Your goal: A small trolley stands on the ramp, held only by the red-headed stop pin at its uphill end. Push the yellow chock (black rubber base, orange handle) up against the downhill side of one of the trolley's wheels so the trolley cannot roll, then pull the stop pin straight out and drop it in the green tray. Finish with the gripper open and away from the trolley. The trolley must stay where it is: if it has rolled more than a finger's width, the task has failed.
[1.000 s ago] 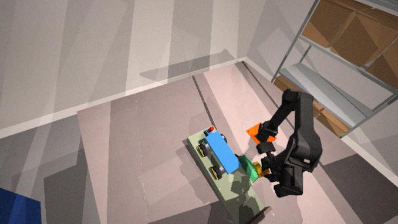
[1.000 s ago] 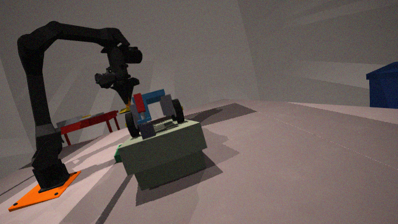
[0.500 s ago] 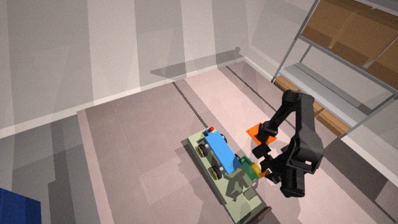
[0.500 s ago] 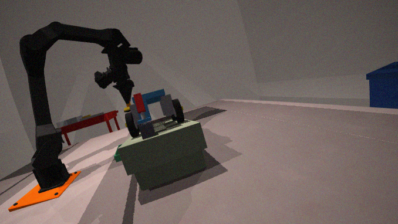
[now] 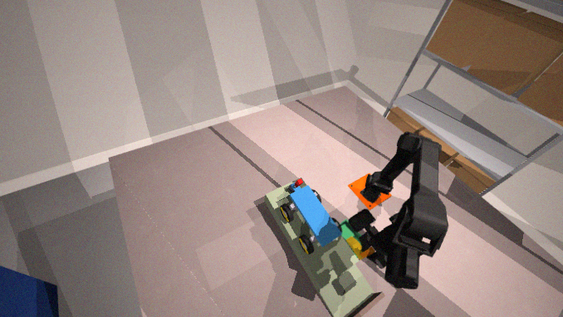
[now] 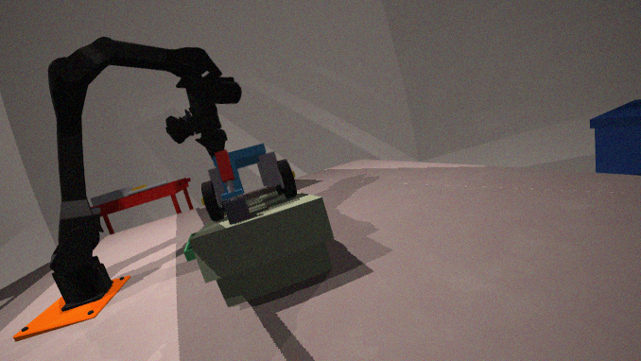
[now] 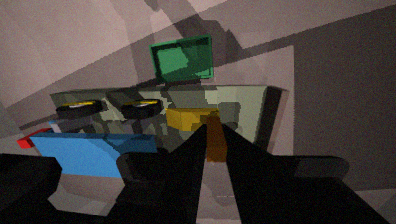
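Observation:
The blue trolley (image 5: 313,212) (image 6: 248,152) (image 7: 80,155) stands on the pale green ramp (image 5: 357,290) (image 6: 284,236) (image 7: 252,107). The red-headed stop pin (image 5: 299,182) (image 6: 224,165) (image 7: 32,138) stands at its uphill end. My gripper (image 5: 370,249) (image 7: 213,128) is shut on the orange handle of the yellow chock (image 5: 354,245) (image 7: 185,120). The chock is downhill of the trolley, near the ramp's side on the arm's side, apart from the wheels; its exact height is unclear. In the exterior view the fingertips and chock are hidden behind the trolley. The green tray (image 5: 350,229) (image 6: 188,250) (image 7: 210,57) lies beside the ramp.
The arm's orange base plate (image 5: 358,186) (image 6: 47,318) is on the tray's side of the ramp. A red-legged table (image 6: 137,200) and a blue box (image 6: 619,146) (image 5: 25,295) stand in the background. A shelf rack (image 5: 477,133) stands behind the arm.

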Controlling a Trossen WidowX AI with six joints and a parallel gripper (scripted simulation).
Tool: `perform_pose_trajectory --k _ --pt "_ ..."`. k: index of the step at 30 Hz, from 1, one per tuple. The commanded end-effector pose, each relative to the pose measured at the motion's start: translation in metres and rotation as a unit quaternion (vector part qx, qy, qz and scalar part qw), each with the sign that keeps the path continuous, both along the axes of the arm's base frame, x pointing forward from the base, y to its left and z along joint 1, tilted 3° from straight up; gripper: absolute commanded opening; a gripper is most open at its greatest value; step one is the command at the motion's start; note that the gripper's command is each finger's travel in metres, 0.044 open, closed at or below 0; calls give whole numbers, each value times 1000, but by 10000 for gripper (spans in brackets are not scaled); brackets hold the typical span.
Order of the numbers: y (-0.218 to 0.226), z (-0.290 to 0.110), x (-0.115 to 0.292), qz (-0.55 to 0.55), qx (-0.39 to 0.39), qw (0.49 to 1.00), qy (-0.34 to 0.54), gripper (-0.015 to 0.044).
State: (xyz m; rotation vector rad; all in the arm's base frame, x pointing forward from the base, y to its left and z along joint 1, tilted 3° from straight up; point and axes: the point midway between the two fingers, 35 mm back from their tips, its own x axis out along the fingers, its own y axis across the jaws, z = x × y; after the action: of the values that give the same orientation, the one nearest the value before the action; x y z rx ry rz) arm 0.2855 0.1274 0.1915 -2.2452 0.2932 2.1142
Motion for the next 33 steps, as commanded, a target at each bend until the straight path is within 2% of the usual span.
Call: perform_pose_trajectory --k 1,19,33 --pt "-2 -9 0 1 -3 1000 1 0" --pt "-8 -59 4 1 -3 1000 1 0" --pt "-17 -58 1 1 -3 1000 1 0"
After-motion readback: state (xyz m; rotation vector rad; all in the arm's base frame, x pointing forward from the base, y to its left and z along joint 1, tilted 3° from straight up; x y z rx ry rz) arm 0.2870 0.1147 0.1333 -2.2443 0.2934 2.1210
